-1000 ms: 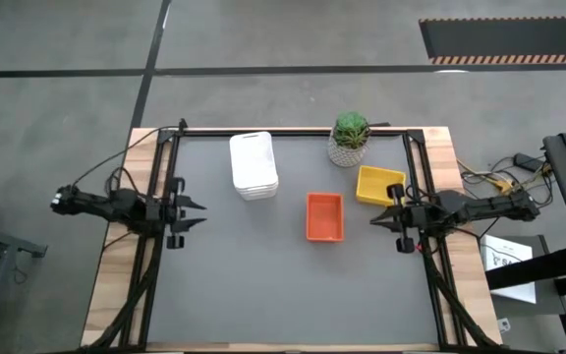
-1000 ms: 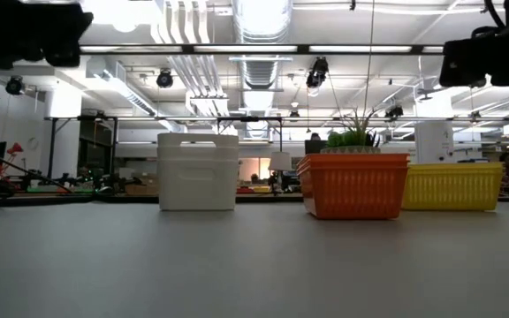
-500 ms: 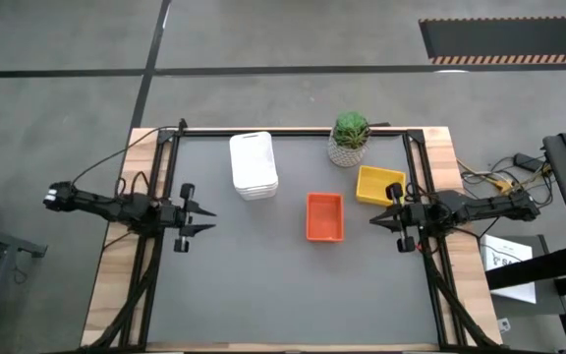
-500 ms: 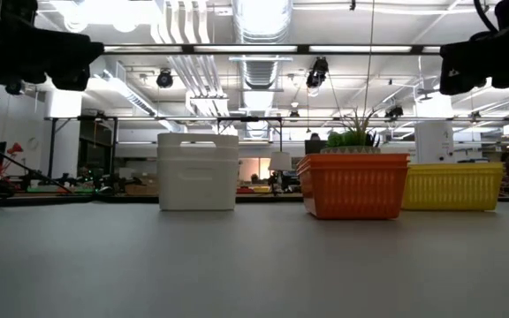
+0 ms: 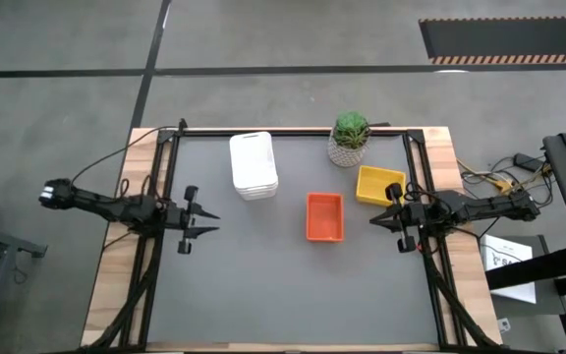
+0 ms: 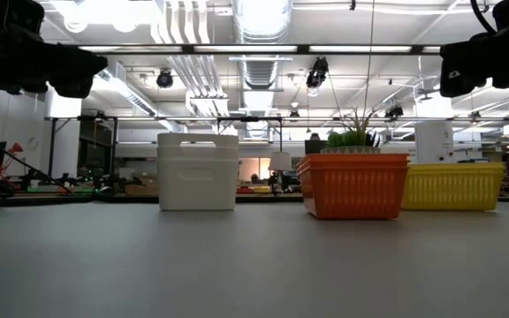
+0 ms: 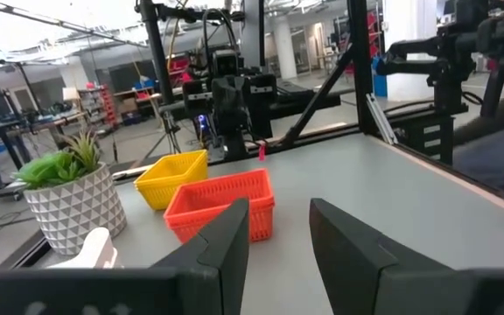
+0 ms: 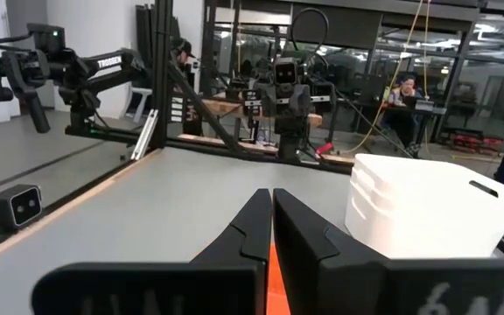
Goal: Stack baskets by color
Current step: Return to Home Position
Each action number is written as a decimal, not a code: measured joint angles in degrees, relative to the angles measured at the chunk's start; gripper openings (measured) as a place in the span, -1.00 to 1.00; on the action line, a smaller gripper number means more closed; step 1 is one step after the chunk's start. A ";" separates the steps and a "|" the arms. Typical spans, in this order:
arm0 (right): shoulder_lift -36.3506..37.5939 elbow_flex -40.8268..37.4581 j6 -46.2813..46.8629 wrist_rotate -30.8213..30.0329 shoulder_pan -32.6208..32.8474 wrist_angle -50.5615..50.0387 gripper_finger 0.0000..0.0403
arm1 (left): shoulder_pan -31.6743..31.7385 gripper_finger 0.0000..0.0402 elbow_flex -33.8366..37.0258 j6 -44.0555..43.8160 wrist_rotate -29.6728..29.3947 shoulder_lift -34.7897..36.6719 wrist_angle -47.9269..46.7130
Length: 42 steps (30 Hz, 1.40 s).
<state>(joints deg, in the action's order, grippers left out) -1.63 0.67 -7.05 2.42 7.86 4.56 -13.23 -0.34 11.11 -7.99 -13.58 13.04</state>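
While the left arm reaches in over the left edge of the bench (image 5: 263, 295), the left tool (image 5: 204, 218) hangs above the grey top, well clear of every basket. Its two fingers (image 7: 226, 241) are spread apart with nothing between them — open, as the left wrist view shows plainly.

Toward the far side of the bench, left of the middle, stands the white stack (image 5: 254, 165). It is the tallest pile in the low view, and the layered rims show in the right wrist view.

Nearer the middle sits the orange stack (image 5: 324, 216), upright, apart from the white one and from its neighbours on the right.

Beyond it, at the far edge, is the plant (image 5: 350, 138) in its pale patterned pot. Just to the near side of the plant lies the yellow stack (image 5: 378, 185), close to the right rail and near the orange stack without touching it.

At the right edge the right tool (image 5: 376, 218) hangs above the bench, just beside the yellow stack and pointing toward the orange one. Its fingers (image 8: 300, 236) are pressed together — closed, gripping nothing.
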 joint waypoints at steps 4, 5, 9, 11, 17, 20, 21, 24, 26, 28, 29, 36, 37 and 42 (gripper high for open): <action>0.00 0.00 0.00 0.02 0.00 0.00 -0.96 | 0.00 -0.47 0.00 0.00 0.02 -0.86 0.00; 0.00 0.00 0.00 0.00 0.00 0.00 -0.96 | 0.00 -0.47 0.00 0.00 0.01 -1.06 -0.01; 0.00 0.00 0.00 0.00 0.00 0.00 -0.96 | 0.00 -0.47 0.04 0.02 0.00 -1.74 -0.02; 0.00 -0.02 0.00 0.00 0.00 0.00 -0.96 | 0.00 -0.47 0.04 0.02 0.00 -2.06 -0.02; 0.00 -0.02 0.00 0.00 0.00 0.00 -0.96 | 0.00 -0.47 0.07 0.02 0.01 -3.06 -0.02; 0.00 -0.02 0.00 0.00 0.00 0.00 -0.96 | 0.00 -0.47 0.07 0.02 0.01 -3.47 -0.01; 0.00 -0.02 0.00 0.00 0.00 0.00 -0.96 | 0.00 -0.47 0.07 0.02 0.01 -3.61 -0.02; 0.00 -0.02 0.00 0.01 0.00 0.00 -0.96 | 0.00 -0.47 0.08 0.02 0.02 -3.95 0.00; 0.00 -0.02 0.00 0.00 0.00 0.00 -0.96 | 0.00 -0.47 0.09 0.02 0.02 -4.12 -0.04; 0.00 -0.04 0.00 0.00 0.00 0.00 -0.96 | 0.00 -0.47 0.09 0.02 0.02 -4.30 -0.02; 0.00 -0.04 0.00 0.00 0.00 0.00 -0.96 | 0.00 -0.47 0.09 0.02 0.02 -4.40 -0.02; 0.00 -0.04 0.00 0.01 0.00 0.00 -0.96 | 0.00 -0.47 0.09 0.02 0.02 -4.77 -0.02; 0.00 -0.04 0.00 0.00 0.01 0.00 -0.96 | 0.00 -0.47 0.09 0.02 0.02 -4.77 -0.02; -0.02 -0.04 0.00 0.00 0.00 0.00 -0.96 | 0.00 -0.47 0.09 0.04 0.02 -4.77 -0.02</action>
<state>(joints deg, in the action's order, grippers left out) -1.65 0.62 -7.05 2.42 7.86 4.56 -13.23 -0.25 11.16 -7.97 -18.35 13.01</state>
